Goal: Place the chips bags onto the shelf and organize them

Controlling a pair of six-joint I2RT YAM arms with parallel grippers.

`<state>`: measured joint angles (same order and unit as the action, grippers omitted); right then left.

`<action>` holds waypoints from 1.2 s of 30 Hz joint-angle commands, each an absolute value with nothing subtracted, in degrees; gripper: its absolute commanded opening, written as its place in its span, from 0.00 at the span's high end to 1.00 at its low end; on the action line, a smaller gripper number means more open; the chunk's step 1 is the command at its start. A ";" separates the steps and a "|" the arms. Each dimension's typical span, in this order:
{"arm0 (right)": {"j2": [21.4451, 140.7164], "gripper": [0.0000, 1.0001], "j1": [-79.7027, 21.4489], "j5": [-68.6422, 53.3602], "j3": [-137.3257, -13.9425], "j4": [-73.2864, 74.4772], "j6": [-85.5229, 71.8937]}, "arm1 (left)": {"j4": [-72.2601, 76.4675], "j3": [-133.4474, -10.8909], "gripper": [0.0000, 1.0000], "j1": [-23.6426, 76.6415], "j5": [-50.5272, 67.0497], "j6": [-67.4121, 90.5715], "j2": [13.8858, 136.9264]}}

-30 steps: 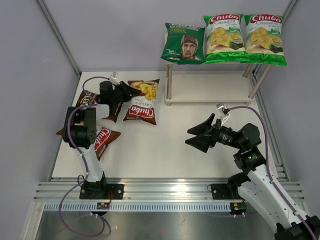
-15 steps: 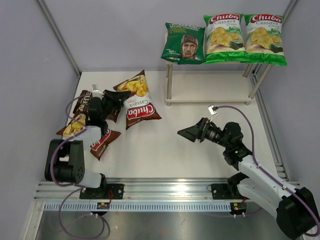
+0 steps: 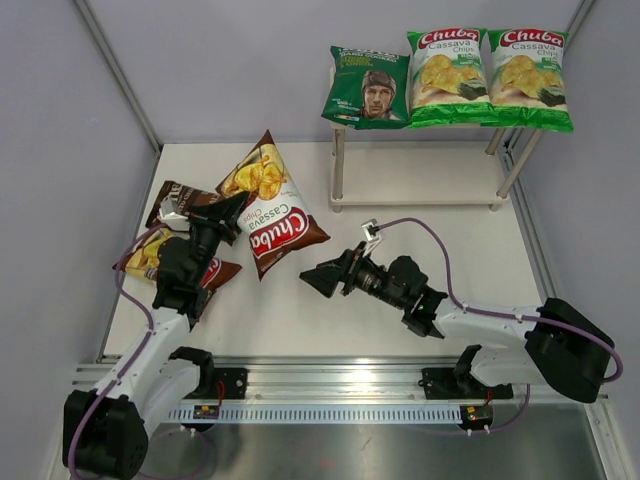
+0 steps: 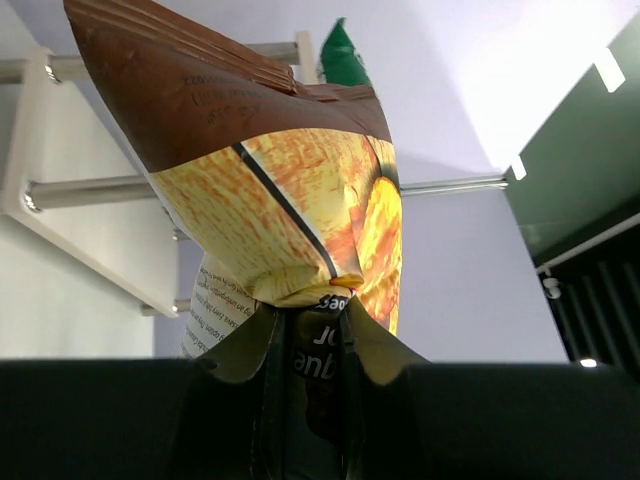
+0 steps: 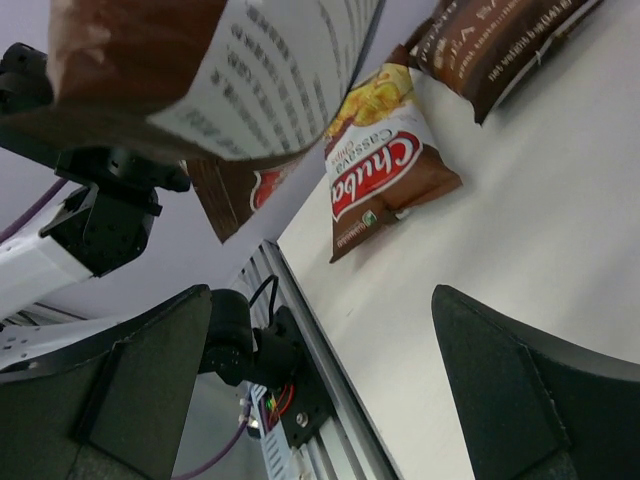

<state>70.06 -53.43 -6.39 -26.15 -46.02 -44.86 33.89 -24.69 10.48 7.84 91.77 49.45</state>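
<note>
1. Chips in a brown Chuba bag (image 3: 272,205) are up off the table (image 3: 300,335), left of the shelf (image 3: 415,175). The bag is tilted, with its printed front toward the top camera and its white text panel toward the right wrist camera.
2. Its left side edge is pinched in the left gripper (image 3: 236,208). In the left wrist view, the fingers are closed on the crumpled edge and the bag (image 4: 280,170) fans out above them.
3. Under the left arm, a second brown Chuba bag (image 3: 212,275) lies flat on the table, partly hidden. Just behind it lies a dark-brown bag (image 3: 185,195), near the table's left edge.
4. The shelf stands at the back of the table, right of centre. Three bags sit in a row on its top board: a dark green REAL bag (image 3: 367,88) at the left end, a middle green-white Chuba bag (image 3: 447,75), and a right green-white Chuba bag (image 3: 528,78).
5. The lower board shows bare pale wood.
6. The right gripper (image 3: 312,280) reaches low across the table toward the held bag. Its fingers (image 5: 150,390) are spread wide and hold nothing. It is near the bag's lower corner but not touching it.
</note>
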 commanded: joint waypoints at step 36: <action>73.74 0.00 -58.80 9.76 -42.36 -53.09 -37.17 | 29.18 -16.26 0.80 26.63 2.90 86.31 28.83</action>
